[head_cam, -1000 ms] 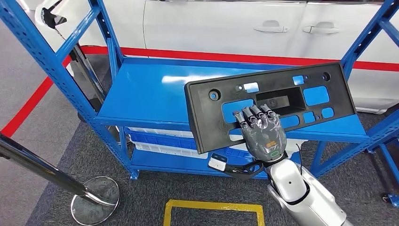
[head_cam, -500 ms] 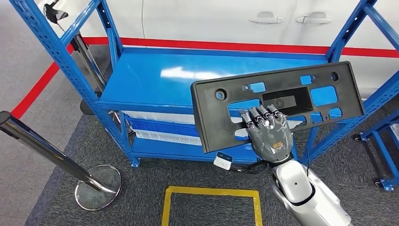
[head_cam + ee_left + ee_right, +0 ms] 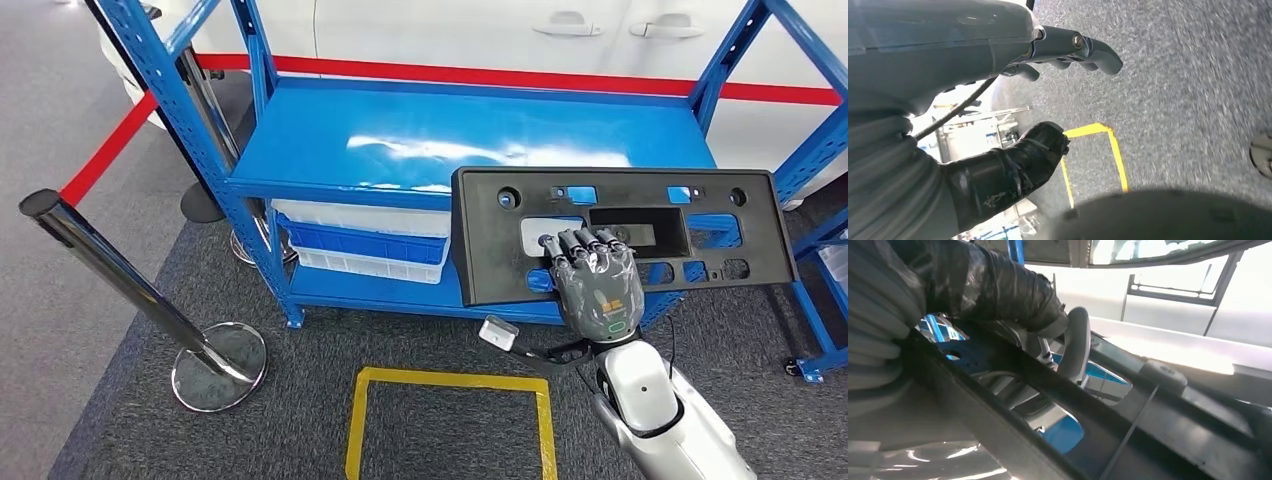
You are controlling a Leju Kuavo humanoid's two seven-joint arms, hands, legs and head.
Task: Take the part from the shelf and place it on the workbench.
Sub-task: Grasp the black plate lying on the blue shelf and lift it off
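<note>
The blue shelf slides away as the view swings; the black plastic panel now hangs level, clear of it, right hand fingers hooked through a slot; left hand released, fingers loosely curled, over carpet; counter still to come.

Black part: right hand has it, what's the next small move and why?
Probably carry it further back from the shelf: the right hand grips the black part, held level and lifted off the shelf top yet overlapping its front edge.
</note>
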